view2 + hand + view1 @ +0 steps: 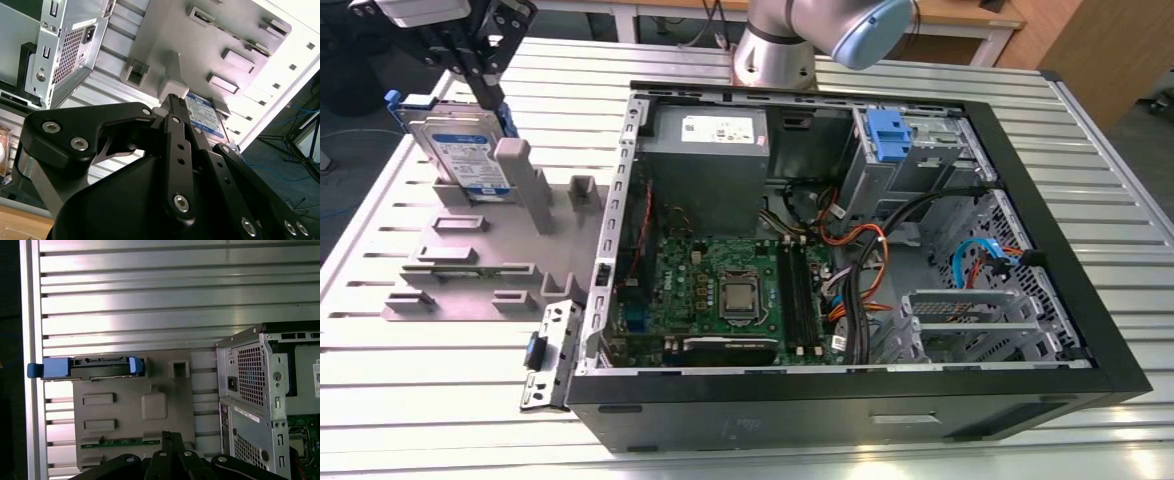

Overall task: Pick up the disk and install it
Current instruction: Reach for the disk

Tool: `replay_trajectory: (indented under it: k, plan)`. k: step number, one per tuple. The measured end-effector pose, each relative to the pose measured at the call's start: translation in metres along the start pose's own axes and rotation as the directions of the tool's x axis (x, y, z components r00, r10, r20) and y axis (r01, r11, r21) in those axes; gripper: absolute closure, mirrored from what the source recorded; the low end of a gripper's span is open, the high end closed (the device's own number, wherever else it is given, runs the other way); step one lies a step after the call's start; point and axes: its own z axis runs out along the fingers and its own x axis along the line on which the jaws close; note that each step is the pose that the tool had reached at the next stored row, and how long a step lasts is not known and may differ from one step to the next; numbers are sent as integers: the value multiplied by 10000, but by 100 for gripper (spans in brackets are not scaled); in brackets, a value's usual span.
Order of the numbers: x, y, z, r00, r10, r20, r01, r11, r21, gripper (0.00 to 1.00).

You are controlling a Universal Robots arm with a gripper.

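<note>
The disk [460, 150] stands on edge in the grey holder tray [467, 275], at the exterior view's left of the open computer case [854, 400]. I see the gripper [488, 88] just above the disk. In the first wrist view its fingers [165, 440] are pinched together on nothing.

Exterior view: you get bright, even overhead light, soft shadows inside case [854, 400]. First wrist view: glare bands across table [150, 305] slats. Second wrist view: your gripper [175, 100] dark, table beyond blown white.

Exterior view high over case [854, 395]; both wrist views share fixture [130, 432].
</note>
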Motion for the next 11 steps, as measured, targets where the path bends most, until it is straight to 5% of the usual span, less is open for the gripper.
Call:
replay_trajectory:
  k: [11]
  plan:
    - [54,-4,0,10000,0,0,0,10000,0,89]
